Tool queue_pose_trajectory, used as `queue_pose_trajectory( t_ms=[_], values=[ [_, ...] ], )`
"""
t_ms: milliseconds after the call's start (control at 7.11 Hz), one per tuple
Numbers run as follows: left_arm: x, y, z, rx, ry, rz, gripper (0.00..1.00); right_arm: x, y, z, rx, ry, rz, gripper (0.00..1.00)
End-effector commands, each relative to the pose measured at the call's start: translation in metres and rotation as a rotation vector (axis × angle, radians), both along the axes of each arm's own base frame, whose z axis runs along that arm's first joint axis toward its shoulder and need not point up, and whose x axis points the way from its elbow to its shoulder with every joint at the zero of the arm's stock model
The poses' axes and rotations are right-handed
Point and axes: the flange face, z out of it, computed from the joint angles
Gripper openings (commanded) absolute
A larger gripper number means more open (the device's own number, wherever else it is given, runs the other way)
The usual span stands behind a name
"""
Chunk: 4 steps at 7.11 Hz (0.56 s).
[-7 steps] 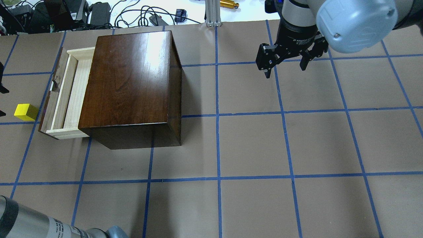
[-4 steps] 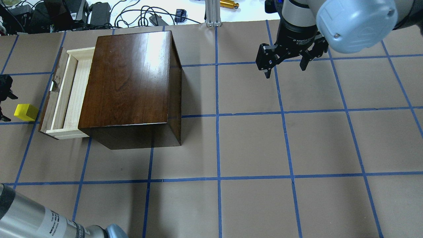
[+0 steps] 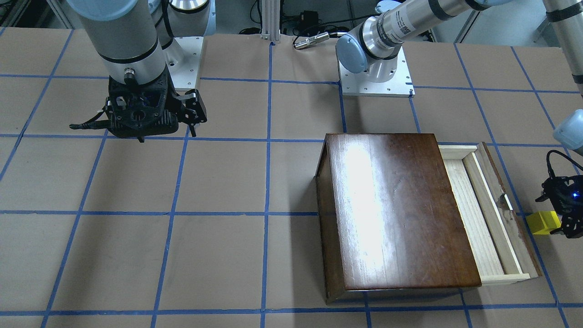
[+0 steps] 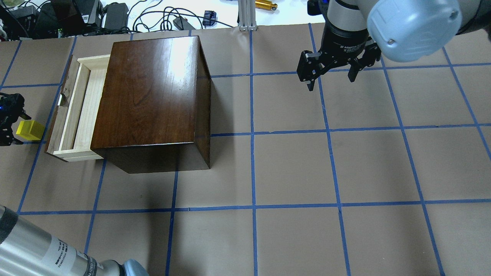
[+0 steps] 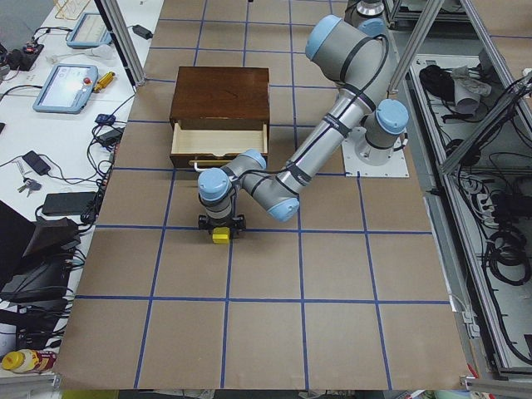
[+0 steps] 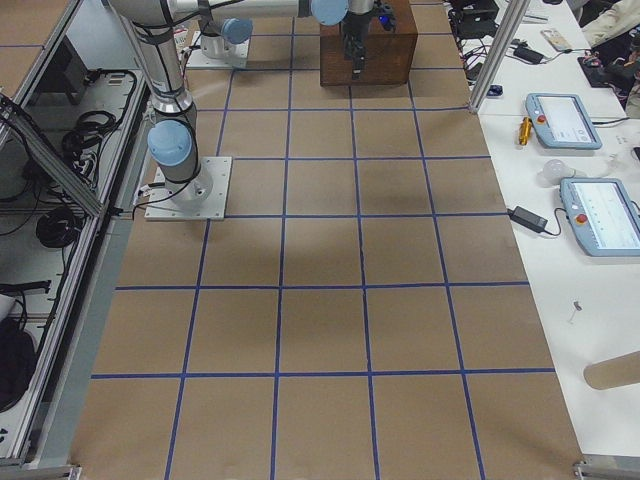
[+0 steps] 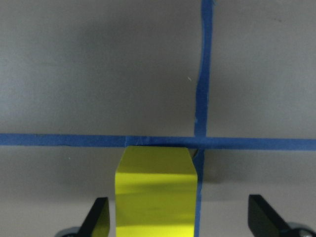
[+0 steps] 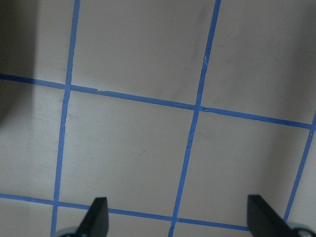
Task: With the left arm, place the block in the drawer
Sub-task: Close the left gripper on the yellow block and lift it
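The yellow block (image 4: 30,129) sits on the table just left of the drawer front, also seen in the front view (image 3: 541,222) and the side view (image 5: 220,236). My left gripper (image 4: 13,127) is open and low over the block. In the left wrist view the block (image 7: 155,192) stands between the fingers (image 7: 98,219), closer to the left one. The drawer (image 4: 82,107) is pulled out of the dark brown box (image 4: 149,96) and its pale tray holds nothing. My right gripper (image 4: 330,82) is open and empty at the far right.
Blue tape lines grid the brown table (image 4: 291,168). The box (image 3: 391,209) stands tall beside the drawer (image 3: 478,209). Cables and gear (image 4: 115,15) lie beyond the table's far edge. The right wrist view shows only bare table (image 8: 148,143).
My left gripper has come in from the left edge toward the block and now straddles it. The block, drawer and right arm have not moved.
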Motion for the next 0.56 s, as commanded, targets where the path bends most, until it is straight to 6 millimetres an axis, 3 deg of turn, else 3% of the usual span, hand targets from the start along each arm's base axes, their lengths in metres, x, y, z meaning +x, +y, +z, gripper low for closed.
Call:
queue_pose_trajectory(
  t_ms=[0,141,281,422],
  values=[
    [0.003,-0.002,-0.009,-0.015,0.016,-0.023,0.77,0.0,0.0,0.0,0.0,0.0,0.001,1.0],
    [0.003,-0.004,-0.007,-0.039,0.006,-0.063,0.26,0.0,0.0,0.0,0.0,0.0,-0.001,1.0],
    [0.004,-0.005,-0.003,-0.047,-0.002,-0.062,0.0,0.0,0.0,0.0,0.0,0.0,-0.001,1.0],
    [0.005,-0.005,0.011,-0.054,-0.018,-0.055,0.0,0.0,0.0,0.0,0.0,0.0,-0.001,1.0]
  ],
)
